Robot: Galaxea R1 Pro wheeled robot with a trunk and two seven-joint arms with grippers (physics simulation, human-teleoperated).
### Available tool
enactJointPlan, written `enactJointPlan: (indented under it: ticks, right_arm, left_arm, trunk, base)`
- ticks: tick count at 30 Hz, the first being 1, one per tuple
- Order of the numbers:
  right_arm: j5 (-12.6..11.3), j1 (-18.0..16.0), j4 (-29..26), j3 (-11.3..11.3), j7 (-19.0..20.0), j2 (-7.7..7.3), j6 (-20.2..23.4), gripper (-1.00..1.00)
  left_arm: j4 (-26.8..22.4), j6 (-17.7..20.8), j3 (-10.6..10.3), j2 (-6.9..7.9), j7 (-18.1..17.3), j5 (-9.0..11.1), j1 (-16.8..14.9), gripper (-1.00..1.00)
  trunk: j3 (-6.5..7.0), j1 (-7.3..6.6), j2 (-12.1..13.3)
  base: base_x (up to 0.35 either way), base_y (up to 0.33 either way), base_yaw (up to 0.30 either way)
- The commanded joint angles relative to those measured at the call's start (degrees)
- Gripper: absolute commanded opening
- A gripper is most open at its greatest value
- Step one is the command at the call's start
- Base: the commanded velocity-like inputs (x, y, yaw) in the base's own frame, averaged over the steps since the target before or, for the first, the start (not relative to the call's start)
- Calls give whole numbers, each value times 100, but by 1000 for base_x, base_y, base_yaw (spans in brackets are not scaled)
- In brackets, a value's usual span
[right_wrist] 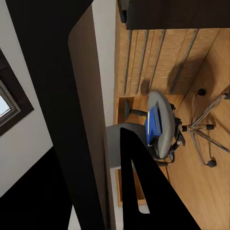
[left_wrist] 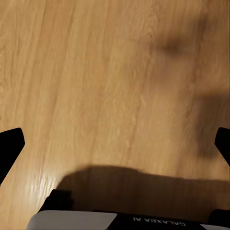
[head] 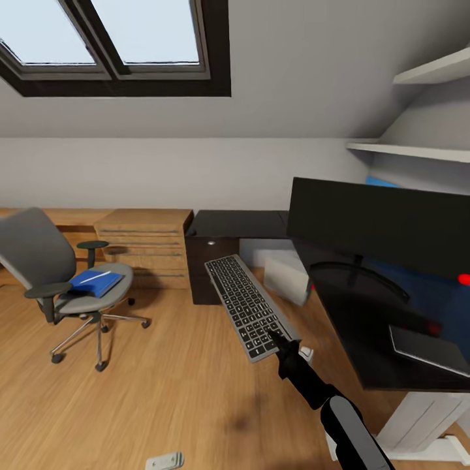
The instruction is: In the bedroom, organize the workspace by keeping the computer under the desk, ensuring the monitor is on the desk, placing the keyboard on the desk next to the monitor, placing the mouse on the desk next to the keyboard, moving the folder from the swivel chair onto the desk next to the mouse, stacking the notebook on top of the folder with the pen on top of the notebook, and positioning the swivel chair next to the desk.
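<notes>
The right gripper (head: 282,341) is clamping the keyboard (head: 249,306) in mid-air; at nine o'clock, the swivel chair (head: 62,281) is carrying the folder (head: 96,282). Left gripper (left_wrist: 115,143) is gaping wide.

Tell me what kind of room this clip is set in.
Probably an attic room used as a home office: a sloped ceiling with a skylight, a wood floor, a glossy black desk carrying a monitor, and a grey swivel chair with a blue folder on its seat.
</notes>
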Motion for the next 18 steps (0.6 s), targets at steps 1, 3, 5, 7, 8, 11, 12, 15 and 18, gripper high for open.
enactJointPlan:
  ticks: [1,3,5,7,8,11,12,15,18]
  right_arm:
    - [-28,-3,2,-4,2,1,21,-100]
    - [-29,-3,2,-3,2,-2,21,-100]
    - [-26,-3,0,-3,2,-4,21,-100]
    - [-22,-1,-5,-3,2,-1,21,-100]
    - [-21,-2,-6,0,2,0,21,-100]
    - [-21,0,-7,41,2,1,17,-100]
    - [-20,-1,-9,51,2,1,15,-100]
    - [-20,-2,-31,66,-3,1,13,-100]
    - [-20,-3,-33,72,-17,8,12,-100]
  left_arm:
    - [-10,9,-23,7,51,44,-5,100]
    - [-10,9,-23,7,51,44,-5,100]
    - [-10,9,-22,7,51,44,-5,100]
    - [-10,9,-23,7,51,44,-5,100]
    - [-10,9,-21,7,51,44,-5,100]
    - [-10,9,-23,7,51,44,-5,100]
    - [-10,9,-23,7,51,44,-5,100]
    - [-10,9,-23,7,51,44,-5,100]
    - [-10,9,-23,7,51,44,-5,100]
  trunk:
    - [13,-21,38]
    - [49,-65,119]
    - [84,-109,199]
    - [120,-153,279]
    - [138,-175,319]
    - [192,-241,439]
    - [210,-263,479]
    - [264,-329,600]
    - [318,-395,720]
  base:
    - [204,0,0]
    - [254,0,0]
    - [290,0,0]
    - [309,0,0]
    - [316,0,0]
    - [319,0,0]
    - [320,0,0]
    - [321,0,0]
    - [321,23,0]
